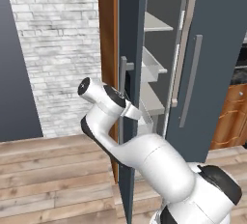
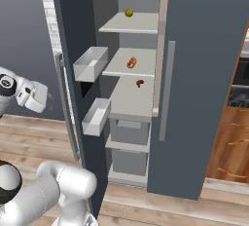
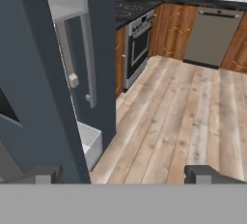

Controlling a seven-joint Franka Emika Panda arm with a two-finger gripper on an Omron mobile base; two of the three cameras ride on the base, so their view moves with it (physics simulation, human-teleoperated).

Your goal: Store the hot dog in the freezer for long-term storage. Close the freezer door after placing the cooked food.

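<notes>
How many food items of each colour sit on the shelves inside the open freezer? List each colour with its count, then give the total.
Yellow: 1, the ball on the top shelf
Orange-tan with red: 1, the hot dog on the middle shelf
Reddish-brown: 1, a small item on the shelf below
Total: 3

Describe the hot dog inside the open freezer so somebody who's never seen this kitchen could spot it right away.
Find the tall dark slate-grey freezer with its door swung open. Of its pale grey shelves, take the second from the top: the hot dog lies there, an orange-tan bun with a red sausage. The yellow ball sits one shelf higher, a small brown item one lower.
</notes>
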